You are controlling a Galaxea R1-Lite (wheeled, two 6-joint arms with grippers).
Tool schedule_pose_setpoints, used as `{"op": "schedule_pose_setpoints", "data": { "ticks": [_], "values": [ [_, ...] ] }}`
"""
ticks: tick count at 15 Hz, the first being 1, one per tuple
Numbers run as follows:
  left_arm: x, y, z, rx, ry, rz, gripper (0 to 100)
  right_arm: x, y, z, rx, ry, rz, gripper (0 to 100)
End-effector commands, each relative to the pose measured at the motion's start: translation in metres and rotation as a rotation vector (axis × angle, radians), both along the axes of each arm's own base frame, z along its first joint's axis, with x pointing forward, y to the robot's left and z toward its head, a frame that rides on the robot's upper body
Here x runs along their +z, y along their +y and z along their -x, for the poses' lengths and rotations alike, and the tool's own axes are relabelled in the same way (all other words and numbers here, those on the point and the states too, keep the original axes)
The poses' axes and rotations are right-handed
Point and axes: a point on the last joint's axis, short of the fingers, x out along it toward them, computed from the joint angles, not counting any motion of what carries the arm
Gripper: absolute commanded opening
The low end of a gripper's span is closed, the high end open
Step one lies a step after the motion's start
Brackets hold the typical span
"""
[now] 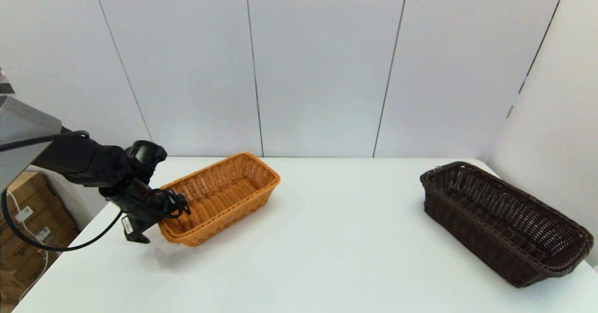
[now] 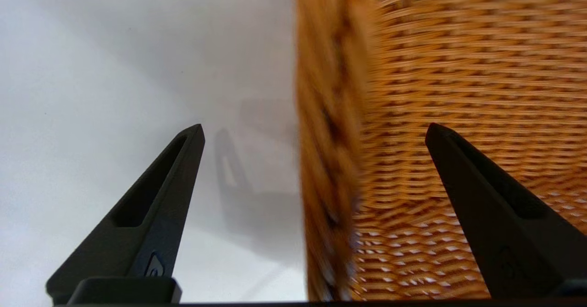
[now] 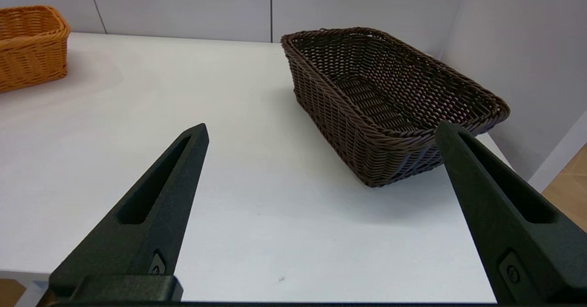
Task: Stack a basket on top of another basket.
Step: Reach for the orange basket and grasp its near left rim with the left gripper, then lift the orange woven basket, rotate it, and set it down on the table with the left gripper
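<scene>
The orange-tan woven basket (image 1: 219, 196) stands at the table's back left. My left gripper (image 1: 180, 208) is at its near-left end. In the left wrist view that gripper (image 2: 314, 126) is open and straddles the braided rim (image 2: 328, 160), one finger over the table outside, the other inside the basket. The dark brown open-weave basket (image 1: 504, 219) sits at the far right of the table, apart from the orange one. My right gripper (image 3: 321, 126) is open and holds nothing. It hangs back near the table's front edge, pointed toward the dark basket (image 3: 390, 101). The right arm is outside the head view.
The white table (image 1: 327, 238) spreads between the two baskets. Grey wall panels stand behind it, and a side wall runs close along the dark basket's right. Cardboard boxes (image 1: 28, 210) lie on the floor past the table's left edge.
</scene>
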Motion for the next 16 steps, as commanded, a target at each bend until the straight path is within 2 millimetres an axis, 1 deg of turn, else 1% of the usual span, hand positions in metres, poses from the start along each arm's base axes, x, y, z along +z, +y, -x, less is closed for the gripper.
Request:
{"op": "schedule_pose_setpoints", "data": {
  "ticks": [1, 3, 9, 12, 16],
  "values": [
    [-0.008, 0.0, 0.001, 0.006, 0.048, 0.01, 0, 0.0, 0.0, 0.0, 0.001, 0.003, 0.001, 100],
    [-0.009, 0.001, -0.001, 0.029, 0.05, 0.023, 0, 0.0, 0.0, 0.0, 0.001, 0.003, 0.001, 100],
    [-0.005, 0.0, 0.001, 0.018, 0.055, 0.066, 0, 0.0, 0.0, 0.0, 0.001, 0.003, 0.001, 100],
    [0.006, 0.001, 0.004, 0.005, 0.043, 0.12, 0, 0.0, 0.0, 0.0, 0.001, 0.003, 0.001, 100],
    [0.035, 0.007, 0.012, -0.044, -0.034, 0.322, 0, 0.0, 0.0, 0.0, -0.001, 0.003, 0.001, 100]
  ]
}}
